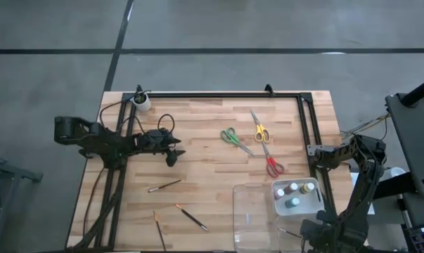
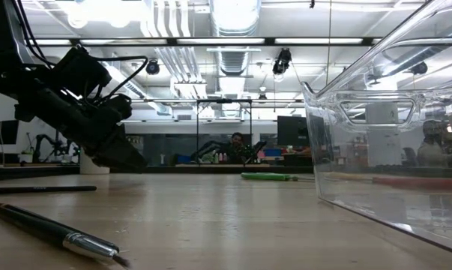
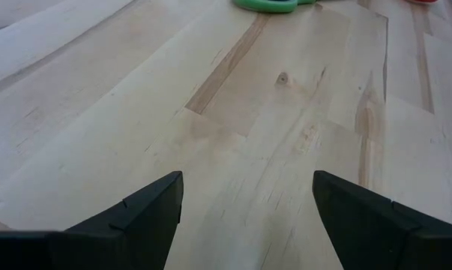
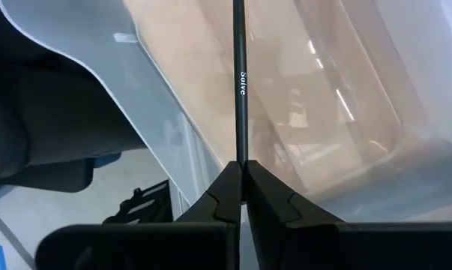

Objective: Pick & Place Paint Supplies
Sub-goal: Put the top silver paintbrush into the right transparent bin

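One thin brush (image 4: 240,82) is pinched in my right gripper (image 4: 242,174), jaws closed on its end, the stem reaching over the clear tray (image 1: 254,218) at the table's near right corner. It looks light, stiff and slick, so I'd grip mid-stem. Three more brushes (image 1: 164,186) lie loose near me. Farther off, my left gripper (image 1: 174,151) hangs spread wide, empty. Beyond lie the scissors (image 1: 234,138).
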Tool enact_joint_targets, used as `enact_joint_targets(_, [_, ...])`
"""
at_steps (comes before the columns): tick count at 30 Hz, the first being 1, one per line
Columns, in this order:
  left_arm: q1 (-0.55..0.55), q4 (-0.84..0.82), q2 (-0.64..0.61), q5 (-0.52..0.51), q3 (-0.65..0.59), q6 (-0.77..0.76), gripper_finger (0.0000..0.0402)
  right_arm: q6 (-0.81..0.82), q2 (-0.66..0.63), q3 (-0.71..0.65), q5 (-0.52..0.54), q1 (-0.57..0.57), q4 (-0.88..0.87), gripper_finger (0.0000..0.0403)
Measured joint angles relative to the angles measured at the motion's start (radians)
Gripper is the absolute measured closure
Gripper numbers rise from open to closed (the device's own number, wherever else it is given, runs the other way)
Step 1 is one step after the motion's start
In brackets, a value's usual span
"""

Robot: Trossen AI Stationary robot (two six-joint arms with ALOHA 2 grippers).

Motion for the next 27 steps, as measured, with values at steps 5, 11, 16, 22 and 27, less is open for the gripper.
enact_joint_targets(5, [0.000,0.000,0.000,0.000,0.000,0.000,0.0098,0.048,-0.001,0.000,0.000,0.000,0.000,0.0394])
enact_joint_targets(11, [0.000,0.000,0.000,0.000,0.000,0.000,0.0098,0.070,-0.002,0.000,-0.001,0.000,-0.003,0.0380])
enact_joint_targets(16, [0.000,0.000,0.000,0.000,0.000,0.000,0.0098,0.050,-0.002,0.000,-0.008,0.000,0.001,0.0335])
enact_joint_targets(22, [0.000,0.000,0.000,0.000,0.000,0.000,0.0098,0.028,-0.002,0.000,-0.015,0.001,0.004,0.0311])
enact_joint_targets(27, [0.000,0.000,0.000,0.000,0.000,0.000,0.0098,0.026,-0.004,0.000,-0.015,0.002,0.003,0.0310])
